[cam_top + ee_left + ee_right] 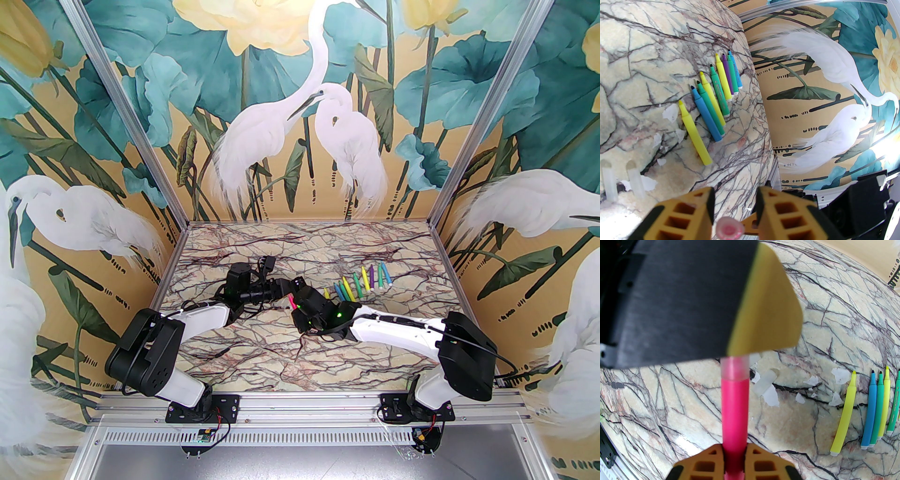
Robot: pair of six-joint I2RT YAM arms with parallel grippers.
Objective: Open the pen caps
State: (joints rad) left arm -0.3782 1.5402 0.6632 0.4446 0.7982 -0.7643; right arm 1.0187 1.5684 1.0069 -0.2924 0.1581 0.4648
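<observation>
Pink pen (734, 408) is clamped by right gripper (733, 448), left of the pen row (869, 408). Its cap (735, 367) lies between the jaws of left gripper (734, 196); whether it is gripped cannot be told. If the cap is pinched shallowly, a slip during the pull is risked.

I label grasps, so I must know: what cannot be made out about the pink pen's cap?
Right wrist view: the left gripper finger covers the cap end.
Left wrist view: bottom edge cuts the cap; finger contact unclear.
Top view: pink pen too small, between arms.

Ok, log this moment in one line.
right gripper: shut on pink pen | left gripper: jaws astride its cap | other pens: uncapped, in row
</observation>
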